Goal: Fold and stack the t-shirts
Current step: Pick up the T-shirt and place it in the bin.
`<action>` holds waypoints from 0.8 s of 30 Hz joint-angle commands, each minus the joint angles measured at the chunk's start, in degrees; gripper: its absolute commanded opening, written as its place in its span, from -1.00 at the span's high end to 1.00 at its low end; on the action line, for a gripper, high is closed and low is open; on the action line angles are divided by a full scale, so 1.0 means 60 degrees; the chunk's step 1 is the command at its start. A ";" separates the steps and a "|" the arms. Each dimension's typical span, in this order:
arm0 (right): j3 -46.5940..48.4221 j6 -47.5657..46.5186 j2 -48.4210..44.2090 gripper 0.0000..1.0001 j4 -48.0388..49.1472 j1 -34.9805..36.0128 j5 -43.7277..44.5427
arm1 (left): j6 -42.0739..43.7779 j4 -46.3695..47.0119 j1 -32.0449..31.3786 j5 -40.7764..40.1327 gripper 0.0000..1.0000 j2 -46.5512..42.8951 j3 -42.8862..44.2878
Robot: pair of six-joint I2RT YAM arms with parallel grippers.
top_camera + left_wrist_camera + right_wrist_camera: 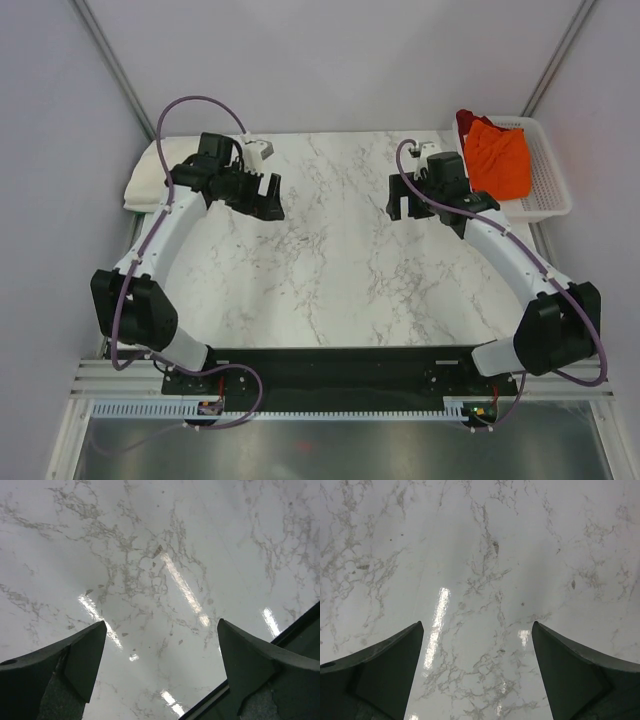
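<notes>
Top view: my left tool [266,198] and right tool [402,204] gape empty above the tabletop [330,270]; orange t-shirt [498,158] heaped in the basket [552,190], cream t-shirt [150,182] far-left.
Left wrist: marble, and a dark area past the table's edge.
Right wrist: marble only; I'd pinch one orange hem, not the heap.

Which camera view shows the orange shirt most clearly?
The top view: the orange shirt lies crumpled in the basket at the far right. Both wrist views show the marble table, nothing of the shirt.
</notes>
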 commanded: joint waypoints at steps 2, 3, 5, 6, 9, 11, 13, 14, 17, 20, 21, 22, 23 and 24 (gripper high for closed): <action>0.0892 -0.1006 0.0120 -0.96 -0.1039 0.0006 0.1030 | -0.0490 0.0218 -0.0013 0.1568 -0.99 -0.0767 -0.1061; 0.1055 -0.1211 0.0411 -0.96 -0.1070 0.0006 0.1161 | -0.0489 0.0655 -0.0013 0.1438 -0.99 -0.0943 -0.1371; 0.1421 -0.1257 0.0662 -0.96 -0.0954 -0.0009 0.1497 | -0.0344 0.1024 -0.0013 0.0547 -0.99 -0.1383 -0.1986; 0.1583 -0.1286 0.0997 -0.96 -0.0997 -0.0067 0.1426 | -0.0256 0.1243 0.0016 0.0108 -0.99 -0.1500 -0.2106; 0.2301 -0.1418 0.1467 -0.96 -0.1144 -0.0797 0.0040 | -0.0065 0.1114 0.0119 -0.1694 -0.99 -0.1487 -0.2064; 0.2753 -0.1185 0.1731 -0.96 -0.0940 -0.1411 -0.0859 | -0.0123 0.0398 0.0178 -0.2677 -0.99 -0.1021 -0.1450; 0.3237 -0.0443 0.2244 -0.96 -0.0982 -0.1779 -0.0293 | -0.0094 -0.0230 0.0353 -0.2724 -0.96 -0.0799 -0.1054; 0.3616 -0.0364 0.2347 -0.96 -0.0925 -0.2274 -0.0303 | -0.0021 -0.0380 0.0383 -0.2593 -0.91 -0.0726 -0.0675; 0.4290 -0.0976 0.2611 -0.89 -0.0792 -0.2791 0.0702 | 0.0651 -0.0352 0.0412 -0.1803 -0.83 -0.0769 -0.0481; 0.4935 -0.1343 0.3064 -0.79 -0.0836 -0.3944 0.0375 | 0.0392 0.0013 0.0412 -0.0924 -0.73 -0.0769 -0.0481; 0.5156 -0.1418 0.3515 -0.74 -0.0909 -0.4167 0.0269 | 0.0303 0.0014 0.0412 -0.0734 -0.72 -0.0551 -0.0423; 0.5390 -0.1447 0.3766 -0.71 -0.0968 -0.4357 0.0196 | 0.0302 0.0000 0.0412 -0.0239 -0.72 -0.0462 -0.0277; 0.5828 -0.1781 0.4233 -0.68 -0.1084 -0.4664 0.0137 | 0.0302 -0.0058 0.0412 -0.0031 -0.72 -0.0360 -0.0189; 0.5992 -0.1828 0.4426 -0.66 -0.1085 -0.4797 0.0151 | 0.0331 -0.0073 0.0412 0.0102 -0.72 -0.0243 -0.0115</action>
